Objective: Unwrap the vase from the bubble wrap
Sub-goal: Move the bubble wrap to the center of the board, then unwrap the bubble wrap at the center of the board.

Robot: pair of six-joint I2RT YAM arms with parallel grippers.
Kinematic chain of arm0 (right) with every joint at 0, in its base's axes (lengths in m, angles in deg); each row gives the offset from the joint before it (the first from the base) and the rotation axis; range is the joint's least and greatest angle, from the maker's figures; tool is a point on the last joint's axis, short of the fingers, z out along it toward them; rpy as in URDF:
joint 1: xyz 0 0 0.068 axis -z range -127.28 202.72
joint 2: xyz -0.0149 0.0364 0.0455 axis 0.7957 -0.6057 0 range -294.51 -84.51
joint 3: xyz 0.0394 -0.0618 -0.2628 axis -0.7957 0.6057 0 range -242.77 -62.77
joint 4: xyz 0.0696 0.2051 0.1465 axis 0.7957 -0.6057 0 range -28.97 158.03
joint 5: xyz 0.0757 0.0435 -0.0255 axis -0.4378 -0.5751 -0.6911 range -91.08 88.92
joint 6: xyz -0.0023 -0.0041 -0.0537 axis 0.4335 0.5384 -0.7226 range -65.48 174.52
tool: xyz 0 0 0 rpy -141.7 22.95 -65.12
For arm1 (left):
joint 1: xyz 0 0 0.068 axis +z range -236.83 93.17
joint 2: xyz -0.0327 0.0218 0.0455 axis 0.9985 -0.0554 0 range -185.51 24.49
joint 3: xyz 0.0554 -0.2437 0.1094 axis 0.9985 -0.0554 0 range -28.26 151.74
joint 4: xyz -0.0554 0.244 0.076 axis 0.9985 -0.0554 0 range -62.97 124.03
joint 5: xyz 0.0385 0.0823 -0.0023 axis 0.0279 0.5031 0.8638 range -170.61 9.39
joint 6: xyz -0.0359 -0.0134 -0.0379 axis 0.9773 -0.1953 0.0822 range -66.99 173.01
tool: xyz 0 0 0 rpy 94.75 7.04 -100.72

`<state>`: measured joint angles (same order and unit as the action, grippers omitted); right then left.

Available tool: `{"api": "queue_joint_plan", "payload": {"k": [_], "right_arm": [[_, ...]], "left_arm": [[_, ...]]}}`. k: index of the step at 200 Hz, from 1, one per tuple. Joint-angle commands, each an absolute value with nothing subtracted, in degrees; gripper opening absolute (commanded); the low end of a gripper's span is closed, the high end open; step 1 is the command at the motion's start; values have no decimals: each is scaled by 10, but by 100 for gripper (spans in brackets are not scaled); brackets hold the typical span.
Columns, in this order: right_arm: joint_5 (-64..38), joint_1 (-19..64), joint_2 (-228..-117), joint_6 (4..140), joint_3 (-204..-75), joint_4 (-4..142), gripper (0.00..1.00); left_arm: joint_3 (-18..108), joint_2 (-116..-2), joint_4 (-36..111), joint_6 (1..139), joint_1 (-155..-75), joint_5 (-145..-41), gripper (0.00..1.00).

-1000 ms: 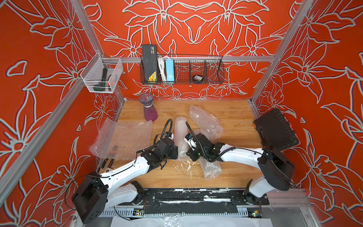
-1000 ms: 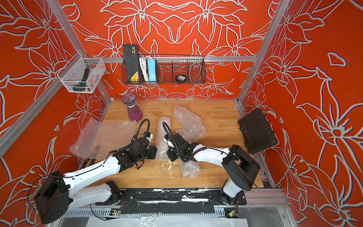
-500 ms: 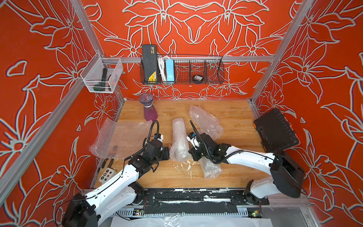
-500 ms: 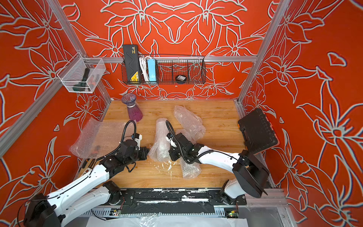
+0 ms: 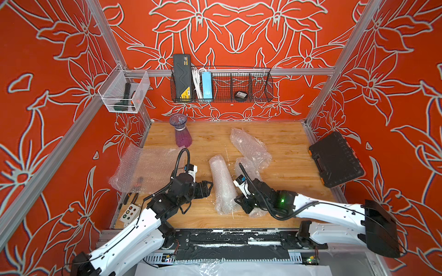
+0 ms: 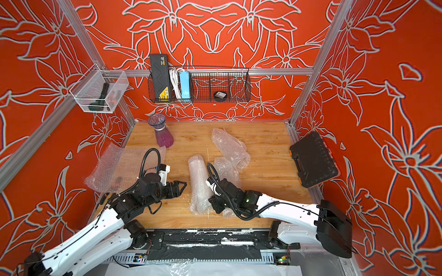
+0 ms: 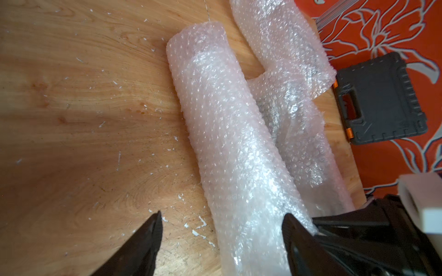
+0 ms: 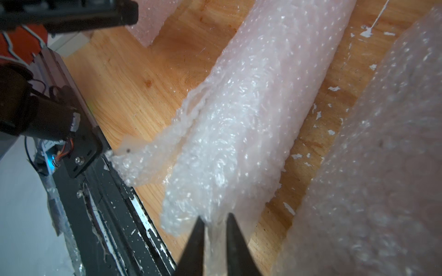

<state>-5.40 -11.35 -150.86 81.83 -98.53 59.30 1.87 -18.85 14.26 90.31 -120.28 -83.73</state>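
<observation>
A long roll of bubble wrap (image 5: 222,184) (image 6: 199,184) lies in the middle of the wooden table; what is inside it is hidden. A bare purple vase (image 5: 181,133) (image 6: 162,135) stands upright at the back left. My left gripper (image 5: 208,188) (image 7: 222,216) is open at the roll's left side, with the roll (image 7: 227,119) just beyond its spread fingers. My right gripper (image 5: 240,202) (image 8: 215,221) is at the roll's near right end, shut on a thin fold of its wrap (image 8: 251,119).
A flat sheet of bubble wrap (image 5: 148,169) lies at the left and a crumpled one (image 5: 251,148) behind my right arm. A black tool case (image 5: 334,160) leans at the right edge. A button box (image 5: 130,212) sits front left. Wire baskets hang on the walls.
My left gripper has opened and let go of the wrap, after pulling left and coming back to the roll. The roll now lies nearer the front. The right gripper stays at its near end.
</observation>
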Motion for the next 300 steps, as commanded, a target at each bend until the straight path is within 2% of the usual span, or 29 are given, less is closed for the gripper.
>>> {"api": "queue_joint_plan", "payload": {"k": [1, 27, 39, 60, 89, 110, 161, 210, 225, 244, 269, 285, 300], "right_arm": [[-21, -118, -1500, 814, -1017, 552, 36], [15, -112, -1500, 791, -1061, 517, 65], [9, -95, -1511, 782, -1081, 505, 73], [-27, -58, -1539, 766, -1104, 525, 77], [-121, 4, -1618, 749, -1145, 561, 78], [-145, 18, -1674, 735, -1175, 571, 77], [-185, 48, -1751, 732, -1199, 594, 74], [-202, 57, -1790, 737, -1209, 616, 62], [-205, 58, -1797, 738, -1211, 621, 50], [-204, 58, -1798, 739, -1208, 627, 35], [-205, 59, -1798, 741, -1201, 638, 28], [-207, 59, -1798, 742, -1197, 642, 26], [-208, 59, -1797, 744, -1195, 645, 25]], "left_arm": [[63, -246, 166, 862, -1205, -830, 77], [115, -354, 208, 838, -1205, -827, 77], [139, -395, 219, 829, -1202, -822, 76], [167, -458, 238, 816, -1186, -822, 75], [197, -520, 247, 803, -1169, -833, 74], [202, -543, 255, 800, -1158, -844, 70], [211, -563, 262, 790, -1157, -853, 68], [205, -578, 269, 793, -1150, -853, 55], [201, -577, 271, 794, -1149, -849, 52], [194, -573, 273, 795, -1149, -845, 41], [189, -572, 272, 796, -1146, -849, 30], [189, -573, 270, 800, -1146, -850, 34], [187, -569, 272, 804, -1146, -853, 50]]}}
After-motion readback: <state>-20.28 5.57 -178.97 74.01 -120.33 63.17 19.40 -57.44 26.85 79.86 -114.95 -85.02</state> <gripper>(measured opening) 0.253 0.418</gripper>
